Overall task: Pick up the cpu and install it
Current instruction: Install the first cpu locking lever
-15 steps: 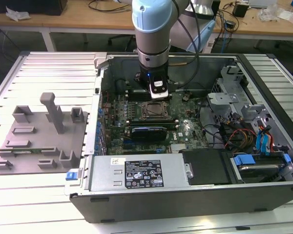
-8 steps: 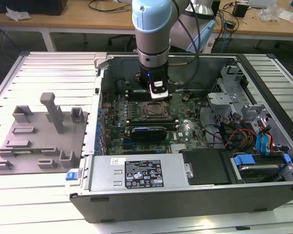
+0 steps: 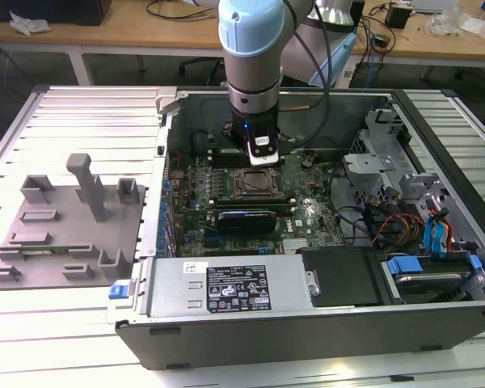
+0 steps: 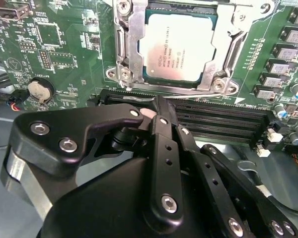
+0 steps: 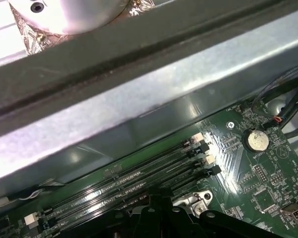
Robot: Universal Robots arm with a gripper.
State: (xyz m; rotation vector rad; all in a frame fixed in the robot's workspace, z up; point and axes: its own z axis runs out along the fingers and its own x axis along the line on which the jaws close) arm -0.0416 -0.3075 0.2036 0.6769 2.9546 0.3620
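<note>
The cpu (image 4: 181,47) lies flat inside the socket frame (image 4: 126,44) on the motherboard (image 4: 64,49), the gripper (image 4: 156,108) hovers just beside it, jaws pinched together on nothing, so seating looks done, and anything further calls for a gentle, square touch.

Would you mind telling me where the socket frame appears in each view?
Exterior view: socket frame near centre, by the arm tip.
Second wrist view: ringing the cpu, frame at.
First wrist view: one corner by the memory slots.
Landmark: memory slots alongside it.
</note>
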